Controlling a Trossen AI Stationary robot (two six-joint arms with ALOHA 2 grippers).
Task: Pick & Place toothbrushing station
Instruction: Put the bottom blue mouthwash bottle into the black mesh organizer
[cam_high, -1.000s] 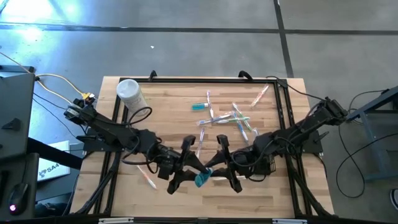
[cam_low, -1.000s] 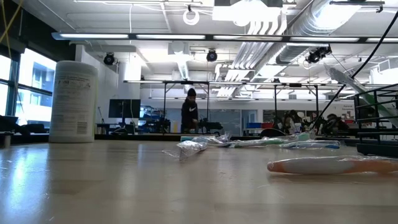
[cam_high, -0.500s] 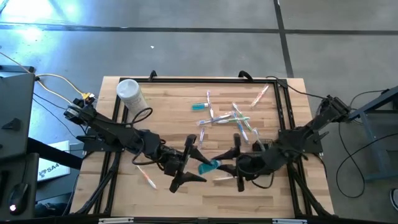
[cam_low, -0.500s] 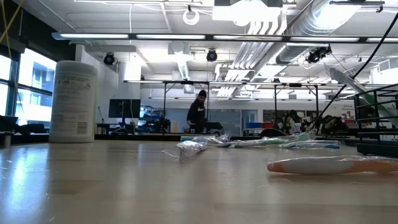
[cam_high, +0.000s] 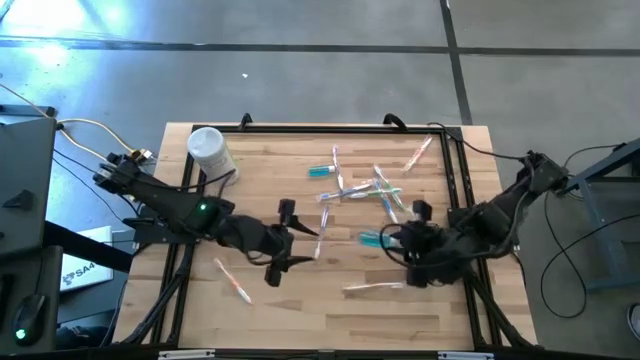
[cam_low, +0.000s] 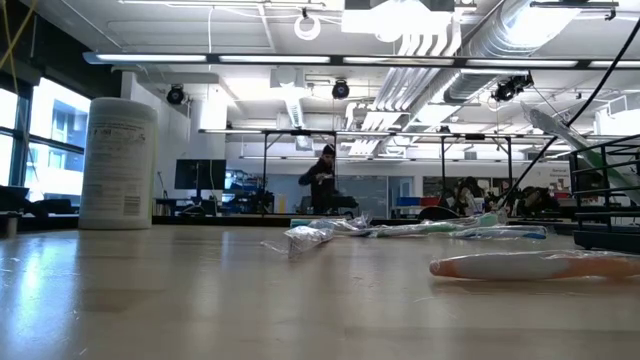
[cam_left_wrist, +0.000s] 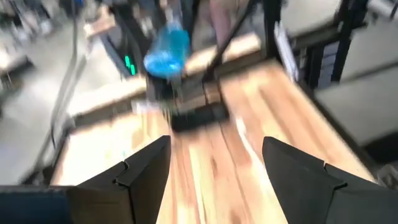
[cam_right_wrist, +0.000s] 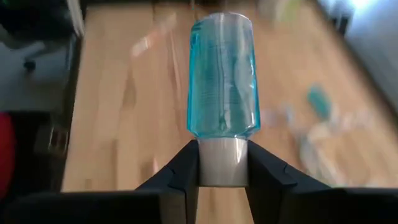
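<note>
High view: left tool (cam_high: 281, 244) over the light wooden tabletop (cam_high: 280, 310) mid-area, toward near edge, fingers apart, nothing in it. Right tool (cam_high: 397, 240) near the right edge, clamped on a small teal clear-bodied toothpaste tube (cam_high: 371, 239), held off the wood. Loose pile of thin pastel toothbrushes (cam_high: 375, 188) toward far edge; another teal tube (cam_high: 322, 171) beside them. One brush (cam_high: 375, 288) lies near the near edge, one orange-tipped brush (cam_high: 233, 280) near left side. White cylindrical wipes canister (cam_high: 209, 150) at far-left corner.

Low view: canister (cam_low: 118, 163) upright, brushes flat; person (cam_low: 322, 180) in the room behind.

Left wrist view: fingers (cam_left_wrist: 146, 168) wide apart.

Right wrist view: fingers (cam_right_wrist: 184, 171) pinch the tube's (cam_right_wrist: 222, 74) white cap end.
</note>
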